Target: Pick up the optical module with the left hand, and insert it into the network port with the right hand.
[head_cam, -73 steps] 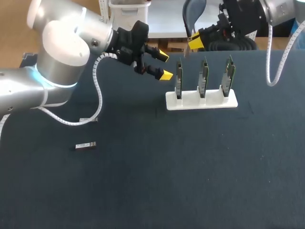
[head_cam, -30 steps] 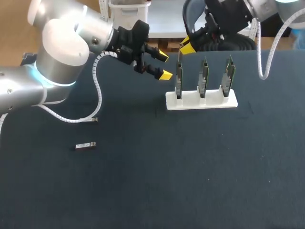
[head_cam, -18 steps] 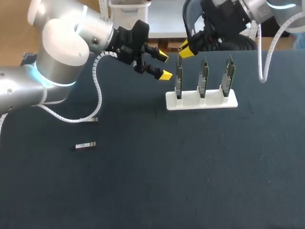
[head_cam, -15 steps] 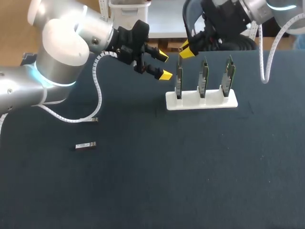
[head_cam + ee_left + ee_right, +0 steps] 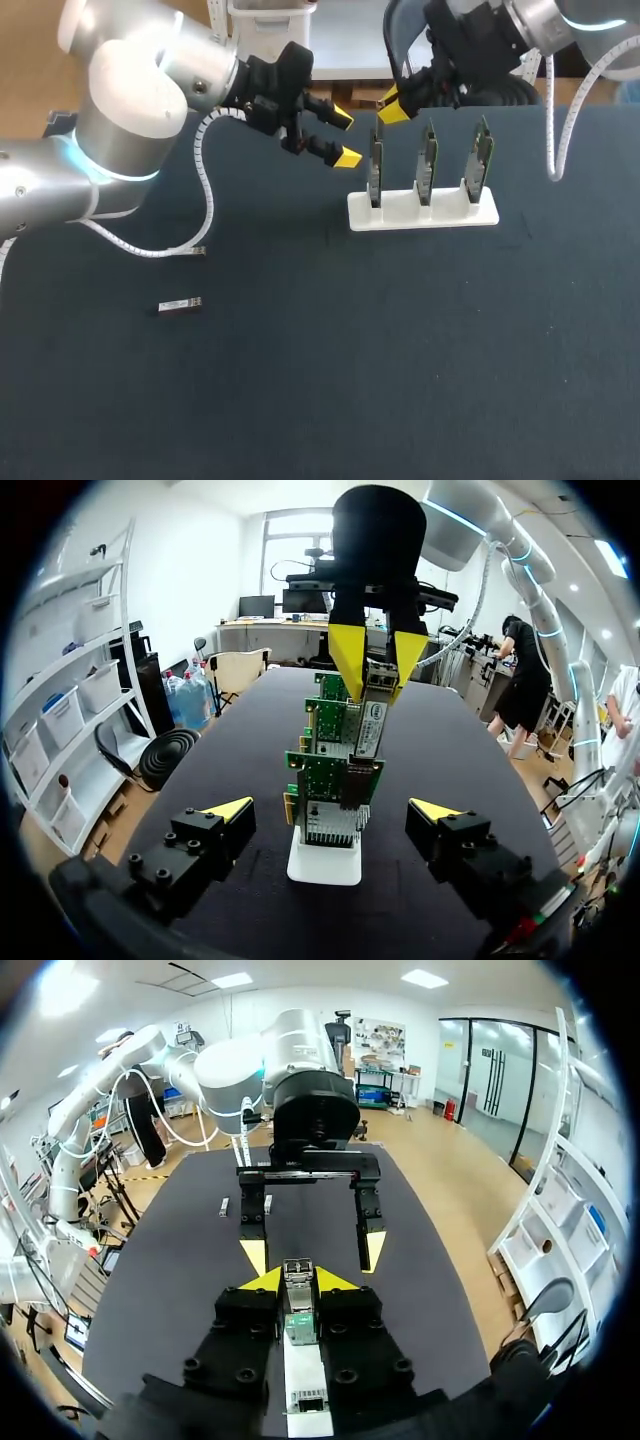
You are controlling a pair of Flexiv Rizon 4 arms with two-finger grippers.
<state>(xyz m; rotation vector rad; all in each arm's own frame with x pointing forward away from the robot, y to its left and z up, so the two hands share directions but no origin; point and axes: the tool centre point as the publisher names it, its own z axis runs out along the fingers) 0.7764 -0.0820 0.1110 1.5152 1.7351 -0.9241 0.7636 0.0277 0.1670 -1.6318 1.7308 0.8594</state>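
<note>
My right gripper hangs over the far end of the white rack, shut on a silver optical module. The module's lower end sits at the top edge of the leftmost of three upright green network cards. In the right wrist view the module shows between my yellow tips. My left gripper is open and empty, just left of that card and level with it. In the left wrist view its fingers stand wide on either side of the row of cards.
A second small optical module lies flat on the dark table at the front left, far from both grippers. A white cable loops down from my left arm onto the table.
Over the last seconds my right gripper has carried the module leftward to the top of the leftmost card, and in the last second it has barely shifted. My left arm has stayed still.
</note>
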